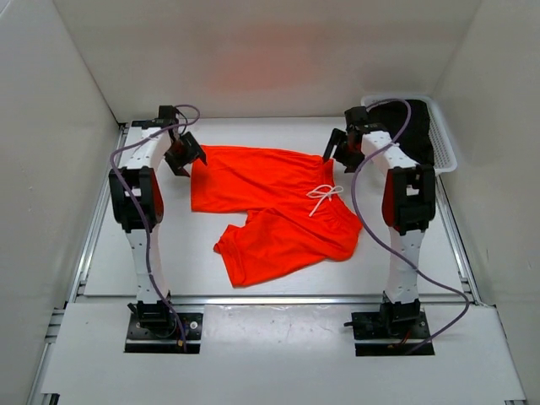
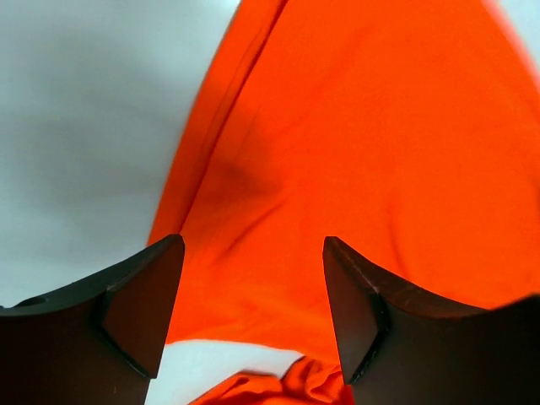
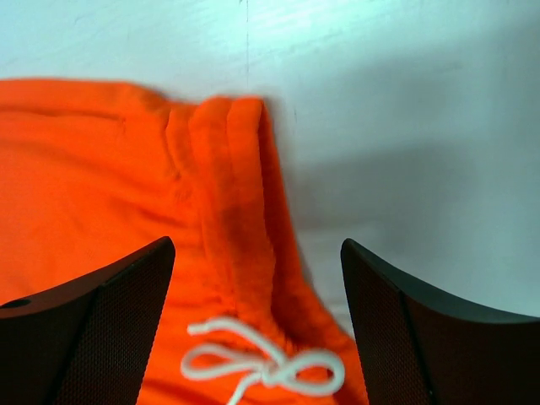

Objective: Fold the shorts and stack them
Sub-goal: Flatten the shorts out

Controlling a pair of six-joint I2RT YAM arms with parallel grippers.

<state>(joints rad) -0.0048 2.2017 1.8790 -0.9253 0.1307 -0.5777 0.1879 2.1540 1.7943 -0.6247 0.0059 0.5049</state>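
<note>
You have the shorts [image 1: 274, 211] lying spread across the middle of the counter [image 1: 110, 261], waistband and white drawstring [image 1: 324, 196] to the right. Both of your 2 arms are released: the left end effector [image 2: 253, 245] sits over the far-left corner of the fabric, and the right end effector [image 3: 257, 245] over the far-right waistband, grasping nothing.

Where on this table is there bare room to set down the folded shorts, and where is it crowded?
Bare table lies near the arm bases, below the shorts, and between the shorts and the back wall. Crowded: the middle, covered by the shorts; their far corners, where the open left gripper and right gripper hover; the basket, holding dark clothing.
</note>
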